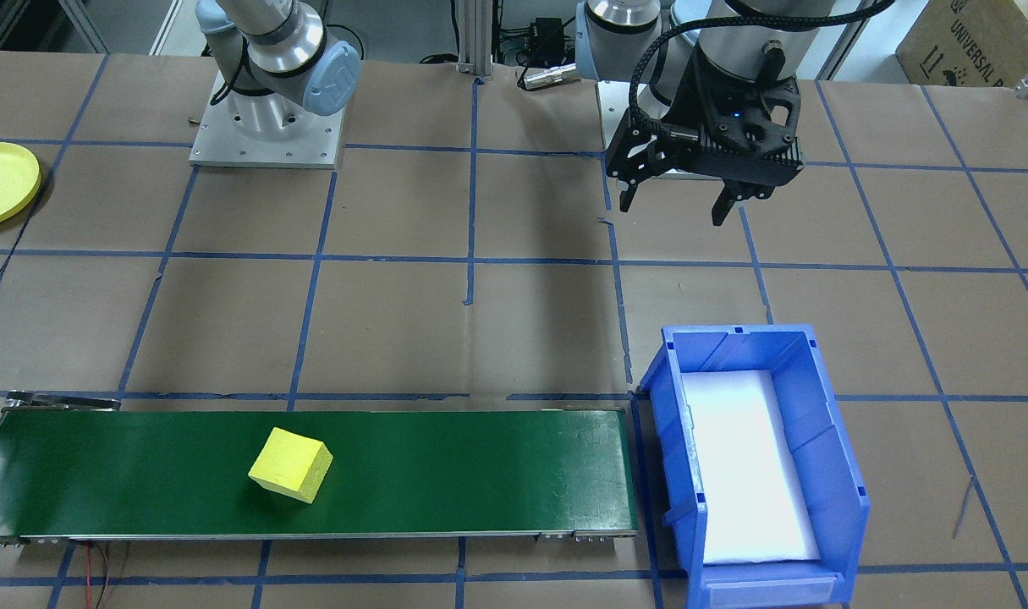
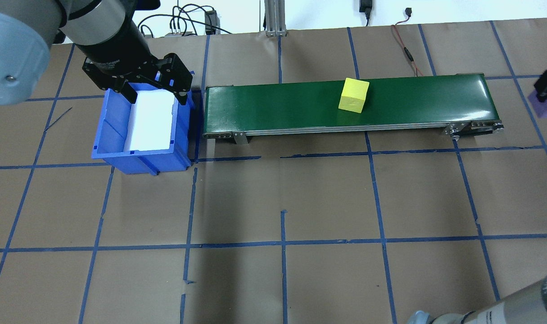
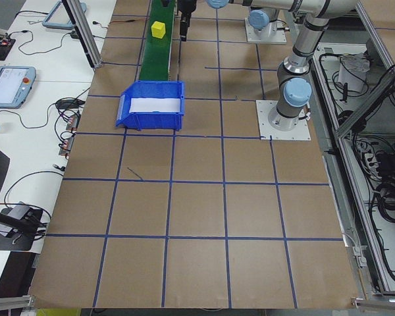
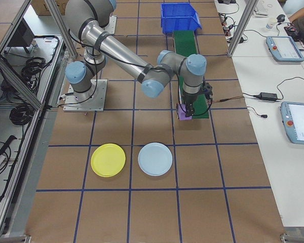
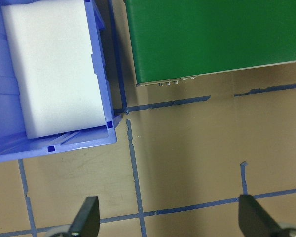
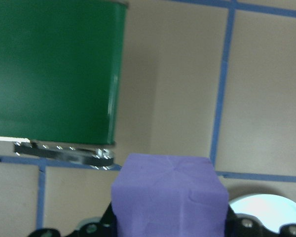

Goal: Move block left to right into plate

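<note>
- Right gripper (image 6: 170, 232) is clamped on a purple block (image 6: 168, 195), held just past the belt (image 2: 345, 105) end.
- Yellow plate (image 4: 108, 160) holds nothing and lies at 7 o'clock from that block in the right side view.
- Left gripper (image 2: 152, 90), fingers apart, hovers over the table beside the bin (image 2: 115, 148).
- Yellow block (image 2: 354, 95) rides the belt.
- Remaining: carry, release into plate.

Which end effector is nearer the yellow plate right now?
The right end effector, shut on a purple block past the conveyor's end, one grid square from the yellow plate. The left end effector hangs open over the table beside the blue bin, at the conveyor's far end.
</note>
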